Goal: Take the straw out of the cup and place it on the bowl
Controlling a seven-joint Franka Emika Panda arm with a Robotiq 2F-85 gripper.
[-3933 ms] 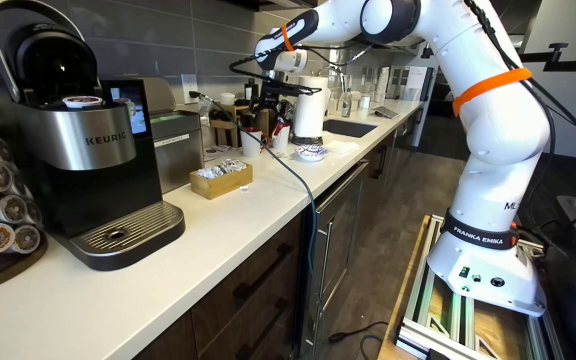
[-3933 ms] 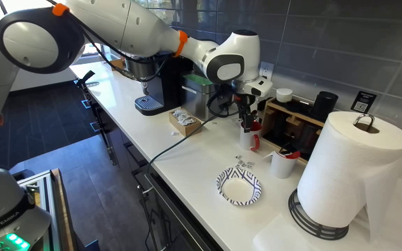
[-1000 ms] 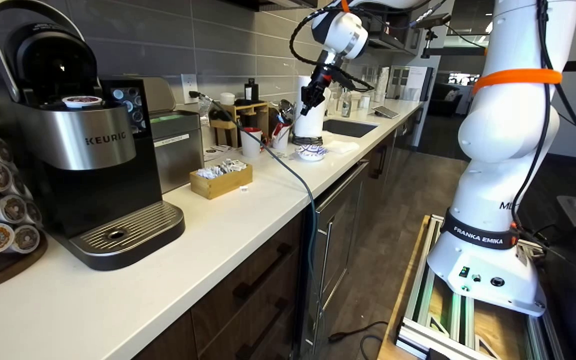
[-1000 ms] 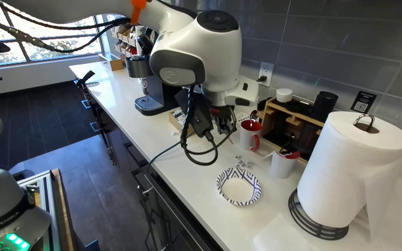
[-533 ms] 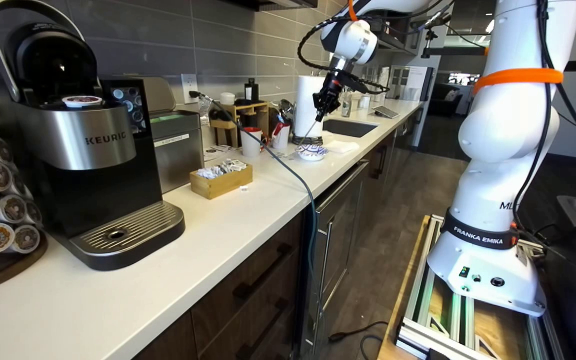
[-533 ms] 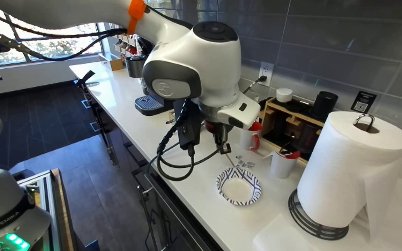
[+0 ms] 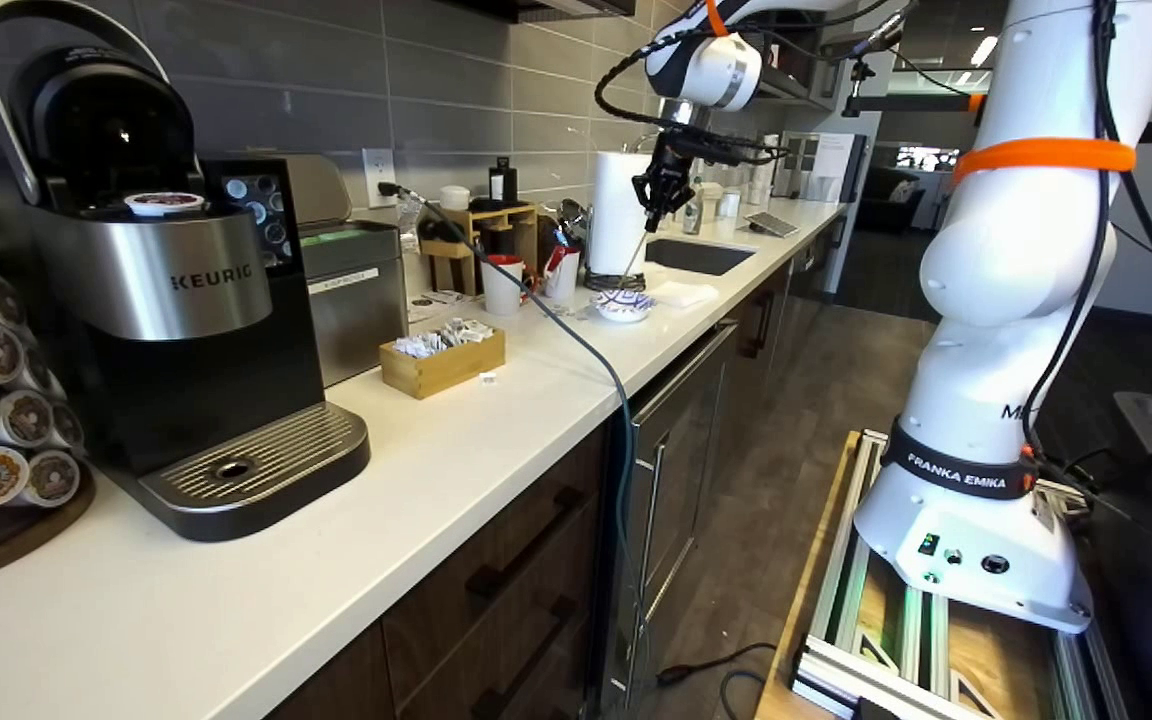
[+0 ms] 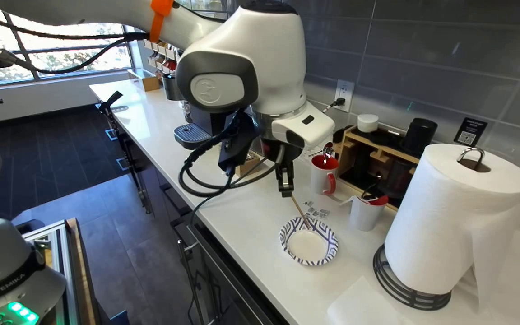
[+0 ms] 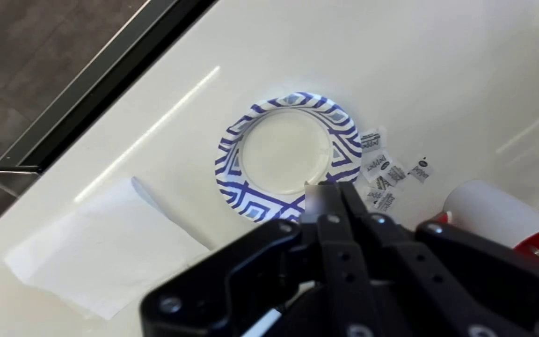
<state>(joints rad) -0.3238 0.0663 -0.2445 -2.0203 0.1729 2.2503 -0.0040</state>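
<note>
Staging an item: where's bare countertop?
Bare: white countertop between front edge and silver-black coffee machine; between round blue-patterned bowl and white paper sheet. Crowded: between bowl and red-handled white mug (white pepper packets); over bowl rim (brown straw in black gripper).

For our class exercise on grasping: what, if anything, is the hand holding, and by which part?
The hand holds the straw by its upper part, the rest slanting down toward the bowl.

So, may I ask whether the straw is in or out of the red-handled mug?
Out: both exterior views show the straw slanting from the gripper, its tip over the bowl, not the mug.
</note>
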